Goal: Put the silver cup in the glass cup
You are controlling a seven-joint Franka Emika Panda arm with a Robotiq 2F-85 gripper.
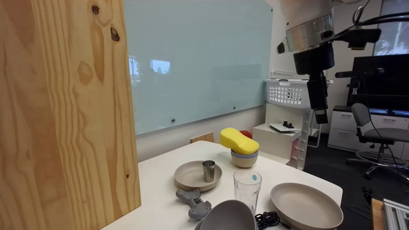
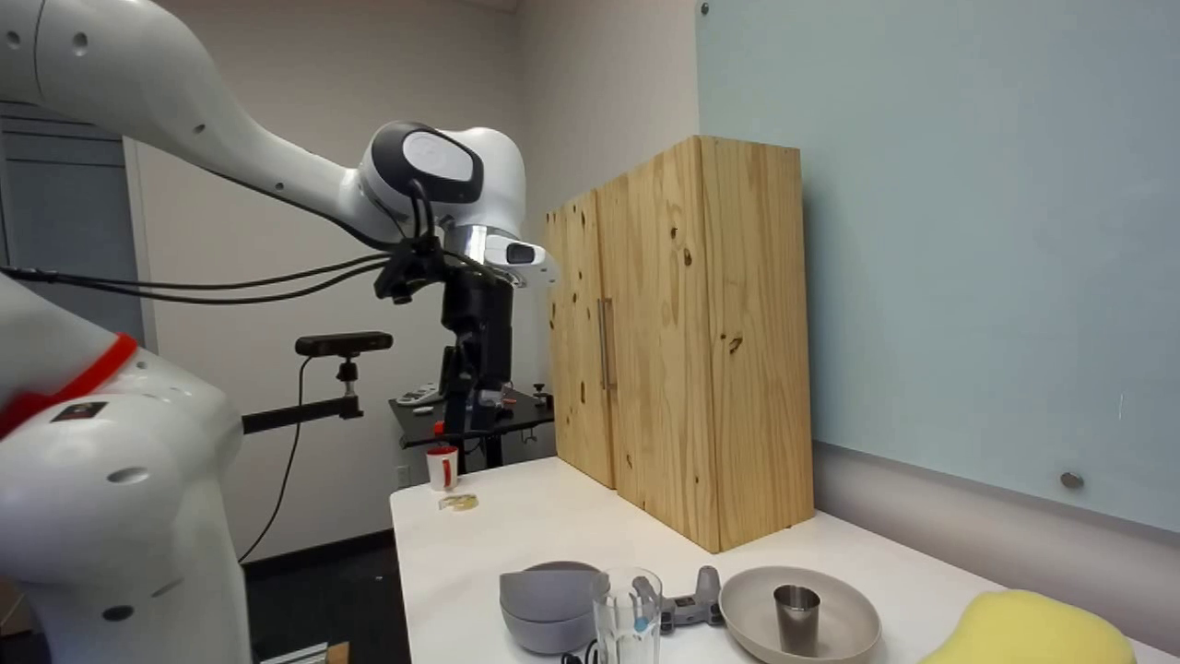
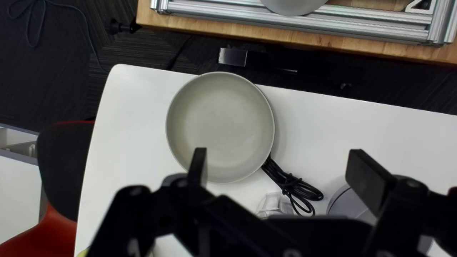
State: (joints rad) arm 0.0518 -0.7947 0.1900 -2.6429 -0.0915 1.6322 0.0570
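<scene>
Two cups stand apart on a white table (image 1: 156, 179), the task to all appearances at its outset. The silver cup (image 1: 209, 171) sits upright inside a shallow tan bowl (image 1: 187, 175), while the glass cup (image 1: 247, 190) stands upright beside a dark grey bowl (image 1: 228, 215), without the silver one in it. Well above the tabletop hangs the gripper (image 3: 280, 169), its fingers (image 3: 369, 182) spread wide and nothing held between them. By all signs, no part of the transfer is done; left are the reach to the silver cup, the grasp, the lift, the carry across to the tumbler, the lowering through its open rim and the release. No lettering can be read anywhere near the pair. A blue spot (image 1: 254, 177) on the glass, possibly a sticker, bears no words that can be made out. A dark label (image 2: 80, 411) on the white robot arm (image 2: 166, 92) is too small to decipher, and the grey controller (image 1: 195, 204) lying near the tan bowl shows no legible brand name.
</scene>
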